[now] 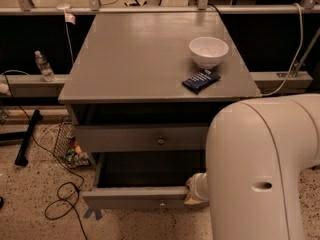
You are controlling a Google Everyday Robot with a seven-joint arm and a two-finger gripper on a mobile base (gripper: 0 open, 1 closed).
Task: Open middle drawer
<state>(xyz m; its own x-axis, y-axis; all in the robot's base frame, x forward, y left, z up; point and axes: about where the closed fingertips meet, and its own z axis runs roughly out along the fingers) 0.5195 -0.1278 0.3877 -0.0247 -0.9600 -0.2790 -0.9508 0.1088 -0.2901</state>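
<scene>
The middle drawer (135, 198) is pulled out from the grey cabinet (150, 59), and its shallow front with a small round knob (161, 203) stands forward of the dark opening. Above it the taller top drawer front (140, 138) with its knob is shut. The lowest drawer is hidden below. My white arm (265, 169) fills the lower right. My gripper (194, 191) shows only as a white stub at the right end of the pulled-out drawer front, and the arm hides the remainder.
A white bowl (208, 51) and a dark blue packet (201, 80) sit on the cabinet top at the right. A water bottle (43, 65) stands on a ledge at the left. Black cables (62, 204) and a wire basket (67, 144) lie on the floor at the left.
</scene>
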